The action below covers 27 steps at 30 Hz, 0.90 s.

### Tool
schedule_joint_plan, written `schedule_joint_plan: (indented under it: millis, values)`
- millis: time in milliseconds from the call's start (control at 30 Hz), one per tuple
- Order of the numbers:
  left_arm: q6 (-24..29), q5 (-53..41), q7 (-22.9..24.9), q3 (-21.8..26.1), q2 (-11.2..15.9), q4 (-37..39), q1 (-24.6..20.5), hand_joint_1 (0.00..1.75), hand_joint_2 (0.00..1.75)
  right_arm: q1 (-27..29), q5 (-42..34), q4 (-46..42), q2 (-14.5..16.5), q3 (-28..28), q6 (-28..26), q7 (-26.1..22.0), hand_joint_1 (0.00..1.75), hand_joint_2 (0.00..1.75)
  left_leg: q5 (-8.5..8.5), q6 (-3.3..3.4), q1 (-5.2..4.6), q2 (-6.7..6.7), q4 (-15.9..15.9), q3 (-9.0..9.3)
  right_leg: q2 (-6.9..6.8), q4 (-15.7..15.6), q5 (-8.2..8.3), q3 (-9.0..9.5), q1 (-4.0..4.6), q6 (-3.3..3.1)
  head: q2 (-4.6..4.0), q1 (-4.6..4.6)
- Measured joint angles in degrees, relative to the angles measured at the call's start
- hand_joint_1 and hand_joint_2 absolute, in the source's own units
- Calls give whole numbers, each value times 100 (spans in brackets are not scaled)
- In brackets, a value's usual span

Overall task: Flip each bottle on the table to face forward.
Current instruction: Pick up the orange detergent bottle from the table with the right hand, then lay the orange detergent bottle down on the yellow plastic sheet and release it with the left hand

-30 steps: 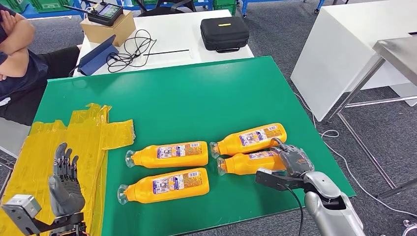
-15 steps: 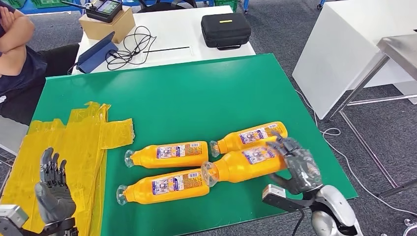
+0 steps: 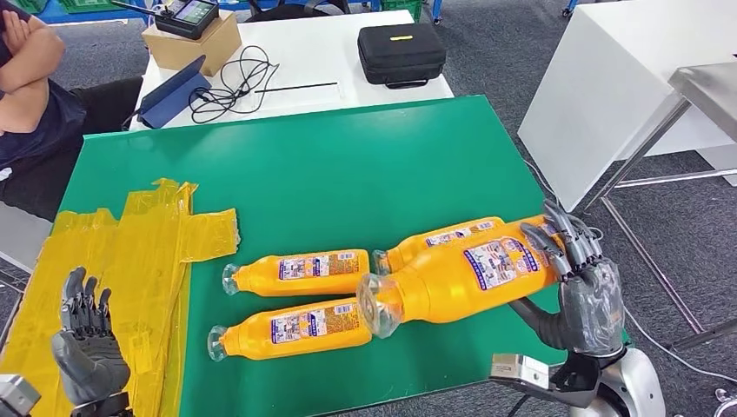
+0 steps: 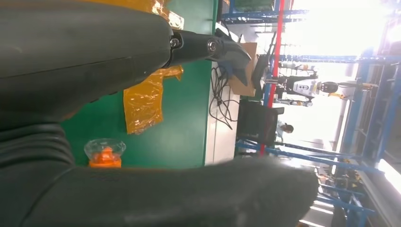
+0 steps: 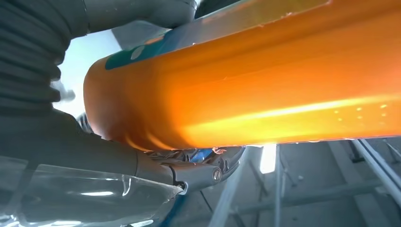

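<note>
Here, an orange bottle (image 3: 469, 280) was held by the right hand (image 3: 584, 291), fingers curled around its base end, and it was raised clear of the green table (image 3: 348, 174), lying roughly level with its clear cap pointed toward the robot's left. In the right wrist view the same bottle (image 5: 246, 85) was seen close up, clasped against the hand. Three more bottles were left lying on the table: one (image 3: 295, 272) just left of centre, one (image 3: 291, 330) nearer the front edge, and one (image 3: 434, 243) partly hidden behind the lifted bottle. The left hand (image 3: 85, 343) was held with fingers spread, gripping nothing, above a patch of yellow tape (image 3: 130, 252) at the table's left side. A black case (image 3: 401, 54) and cables (image 3: 230, 82) were seen on a white table beyond.
</note>
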Motion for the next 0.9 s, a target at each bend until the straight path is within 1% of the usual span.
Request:
schedule_joint_plan:
  millis: [100,233,300,433,633,900]
  values:
    - [-92,133,43,-121,1,42,-88,0,175,-393,-155,411,71,212,253,122,175,175,2,0,1,10,0,8,8,0,3,2,1,-1,0,0]
    - [-228,304,117,-301,16,131,-222,0,175,-918,-219,1053,250,564,341,297,175,175,10,0,3,7,0,8,6,2,5,2,3,-1,0,-1]
    - [-390,476,203,-424,32,251,-375,0,175,-1294,-345,1502,444,730,382,431,175,175,14,-4,5,8,0,7,7,4,7,1,4,-1,0,-1]
    - [-638,791,356,-739,58,671,-858,0,175,-2111,-772,2625,944,1070,277,635,175,175,27,-7,6,5,1,9,4,6,13,0,4,-4,0,-1]
    - [-597,1049,407,-1106,91,1280,-1469,0,175,-3044,-1357,4012,1619,1383,180,737,175,175,39,-9,5,9,2,-12,4,16,29,-23,3,-7,0,1]
    - [-490,1167,426,-1179,161,1529,-1797,0,175,-3876,-1599,5092,2261,1681,279,804,175,175,41,-10,5,5,3,-36,2,17,29,-48,3,-4,0,0]
